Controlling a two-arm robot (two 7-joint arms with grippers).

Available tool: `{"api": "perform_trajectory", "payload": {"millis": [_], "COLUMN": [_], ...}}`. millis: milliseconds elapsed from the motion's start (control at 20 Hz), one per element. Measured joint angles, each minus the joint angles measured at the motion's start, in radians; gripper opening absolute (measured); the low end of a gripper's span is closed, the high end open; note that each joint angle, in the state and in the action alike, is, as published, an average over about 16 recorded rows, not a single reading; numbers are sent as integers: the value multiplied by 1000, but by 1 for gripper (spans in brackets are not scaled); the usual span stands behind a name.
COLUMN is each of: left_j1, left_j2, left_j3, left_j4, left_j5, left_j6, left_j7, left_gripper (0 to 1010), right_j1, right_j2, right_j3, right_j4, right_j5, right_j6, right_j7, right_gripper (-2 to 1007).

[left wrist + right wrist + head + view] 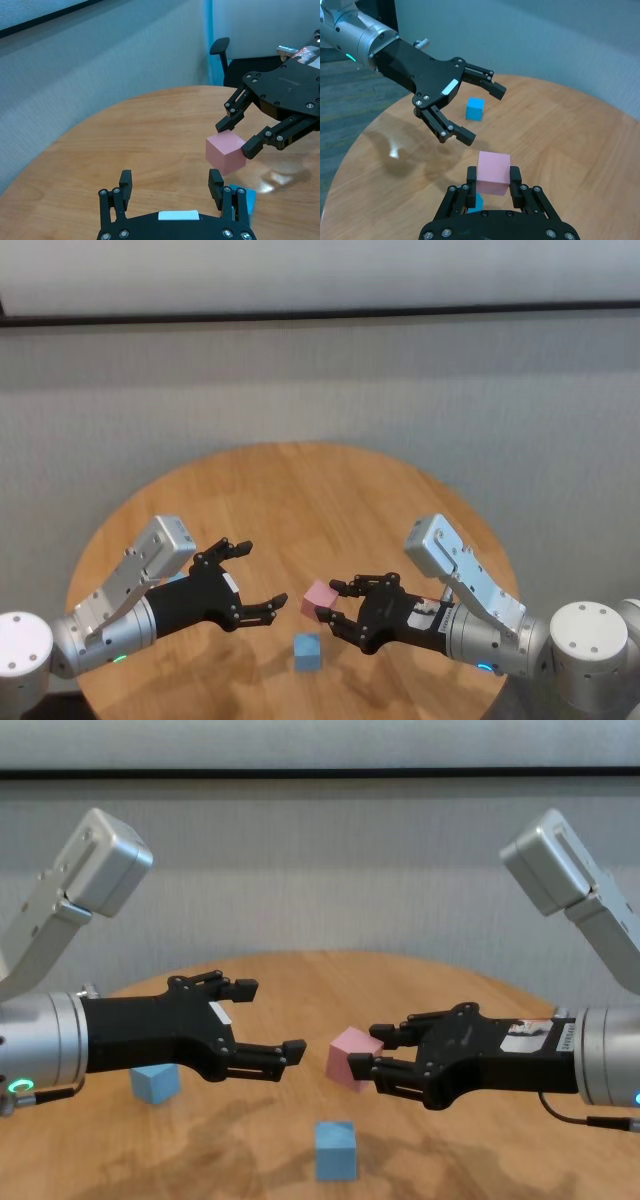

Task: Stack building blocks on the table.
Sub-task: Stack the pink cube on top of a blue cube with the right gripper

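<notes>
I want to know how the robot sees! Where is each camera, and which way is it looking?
Head view: high up, looking down at the round wooden table; both arms show.
Chest view: lower, looking forward; both forearms show.
Left wrist view: behind the open left gripper, facing the right gripper.
Right wrist view: behind the right gripper, facing the left arm.
All four share the pale pink cube the right gripper holds above the table.

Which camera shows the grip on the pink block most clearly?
The right wrist view: the pink block sits between the right gripper's fingers, clear of the table. The left wrist view shows it side-on; head and chest views show it small, partly hidden by fingers.
</notes>
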Motion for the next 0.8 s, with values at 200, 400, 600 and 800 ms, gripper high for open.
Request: {"api": "perform_trajectory", "payload": {"millis": [200, 400, 600, 800], "left_j1": [0, 0, 0, 0], "left_j2": [0, 0, 0, 0], "left_j3": [0, 0, 0, 0], "left_j4": [0, 0, 0, 0], "left_j5": [0, 0, 0, 0], "left_j6": [0, 0, 0, 0], "left_j7": [0, 0, 0, 0], "left_gripper": [1002, 1002, 1002, 1002], "right_j1": [4, 9, 14, 21], "right_j2": [7, 13, 16, 20], "right_j3": [-16, -34, -52, -68], "right_j4": [0, 1, 1, 1], "right_j5": [2, 1, -4, -13], "right_j6": [4, 8, 11, 15], "right_j7": [3, 5, 4, 1], "right_gripper": [370, 370, 370, 370]}}
